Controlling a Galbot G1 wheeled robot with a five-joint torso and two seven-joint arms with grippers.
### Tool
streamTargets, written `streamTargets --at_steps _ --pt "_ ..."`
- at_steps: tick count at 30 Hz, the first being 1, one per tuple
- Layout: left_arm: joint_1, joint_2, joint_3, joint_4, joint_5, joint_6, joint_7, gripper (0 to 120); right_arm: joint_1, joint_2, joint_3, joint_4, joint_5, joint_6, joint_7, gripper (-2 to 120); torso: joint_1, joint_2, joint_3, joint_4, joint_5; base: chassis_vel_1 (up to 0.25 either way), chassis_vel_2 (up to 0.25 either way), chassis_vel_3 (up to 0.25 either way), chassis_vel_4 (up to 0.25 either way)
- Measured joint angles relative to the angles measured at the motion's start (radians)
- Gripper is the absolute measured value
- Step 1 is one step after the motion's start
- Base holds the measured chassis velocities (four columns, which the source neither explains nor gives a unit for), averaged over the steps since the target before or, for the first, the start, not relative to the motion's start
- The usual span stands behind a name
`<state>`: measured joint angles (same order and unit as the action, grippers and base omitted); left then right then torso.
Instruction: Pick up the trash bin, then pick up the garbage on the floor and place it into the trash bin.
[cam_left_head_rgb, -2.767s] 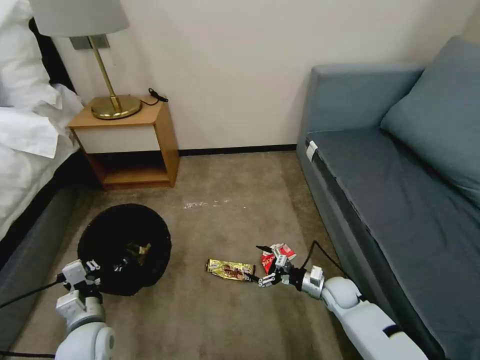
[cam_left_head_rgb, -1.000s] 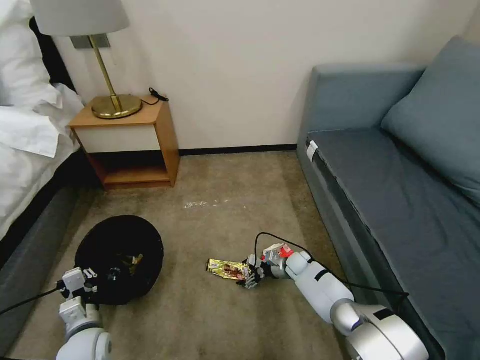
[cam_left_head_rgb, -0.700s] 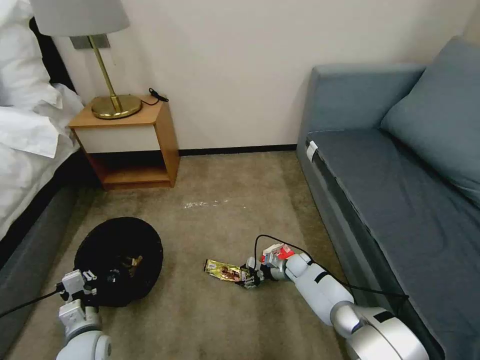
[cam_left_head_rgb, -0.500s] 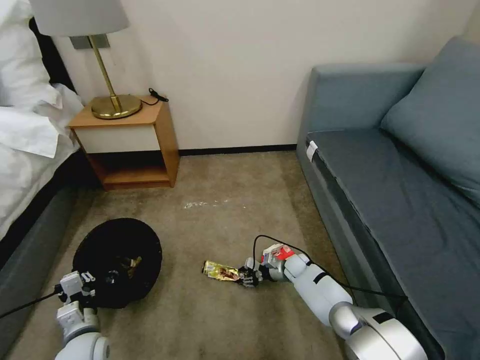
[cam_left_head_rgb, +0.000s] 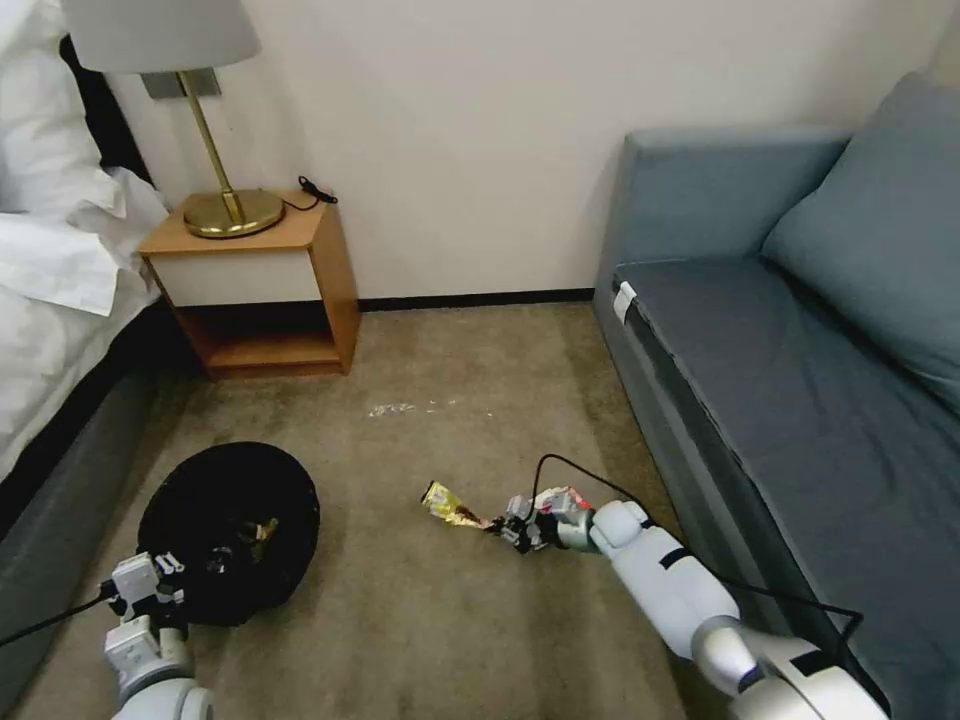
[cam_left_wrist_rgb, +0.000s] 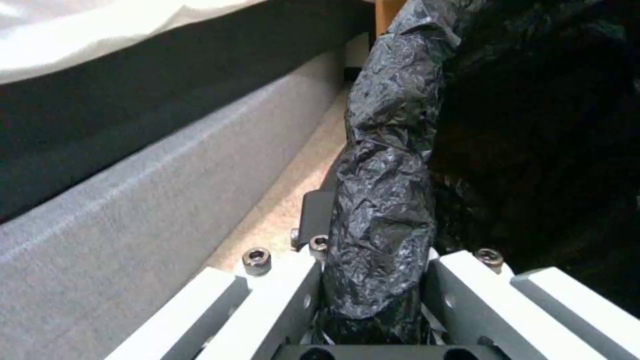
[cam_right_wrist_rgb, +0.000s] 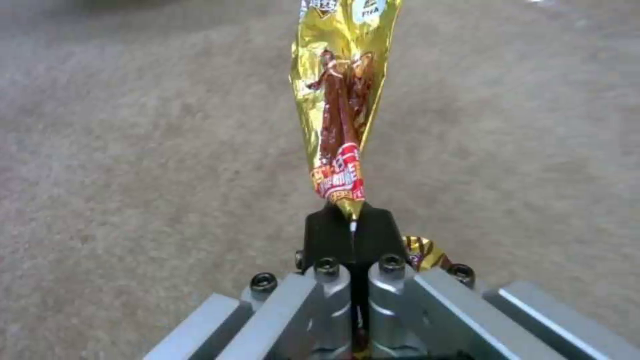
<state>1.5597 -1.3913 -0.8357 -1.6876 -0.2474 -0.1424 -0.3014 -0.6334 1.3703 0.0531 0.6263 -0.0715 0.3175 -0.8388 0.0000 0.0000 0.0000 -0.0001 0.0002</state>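
A: Where is the right hand (cam_left_head_rgb: 497, 527)?

B: Low over the carpet (cam_left_head_rgb: 450, 620), near the sofa's (cam_left_head_rgb: 800, 400) front edge. Its fingers are pressed together on one end of the gold-brown wrapper (cam_left_head_rgb: 450, 505), which sticks out from the tips toward the trash bin (cam_left_head_rgb: 228, 520); the right wrist view shows the foil (cam_right_wrist_rgb: 340, 100) pinched between the black pads (cam_right_wrist_rgb: 333, 232).

A: And the left hand (cam_left_head_rgb: 185, 575)?

B: It sits at the near rim of the bin, low on the robot's left beside the bed (cam_left_head_rgb: 50, 330). In the left wrist view the fingers (cam_left_wrist_rgb: 280, 300) are clamped on the crinkly black liner at the rim (cam_left_wrist_rgb: 387, 210).

A: Anything inside the bin?

B: A brownish piece (cam_left_head_rgb: 262, 528) lies in it. A red-white wrapper (cam_left_head_rgb: 562, 497) lies just behind the right hand.
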Motion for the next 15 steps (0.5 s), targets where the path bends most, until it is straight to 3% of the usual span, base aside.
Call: streamTargets --at_steps 6,15 --pt "-0.004 -0.017 0.009 0.006 0.015 0.0 -0.001 3 -0.017 -0.032 0.007 0.054 0.065 0.02 0.004 0 0.0 0.0 0.0 0.0 0.0001 0.0 0.0 0.0 0.0" --pt "-0.007 -0.031 0.031 -0.006 0.031 0.0 -0.001 3 -0.009 -0.028 -0.001 0.154 0.282 0.037 0.061 0 0.0 0.0 0.0 0.0001 -0.0004 0.0 0.0 0.0 0.0"
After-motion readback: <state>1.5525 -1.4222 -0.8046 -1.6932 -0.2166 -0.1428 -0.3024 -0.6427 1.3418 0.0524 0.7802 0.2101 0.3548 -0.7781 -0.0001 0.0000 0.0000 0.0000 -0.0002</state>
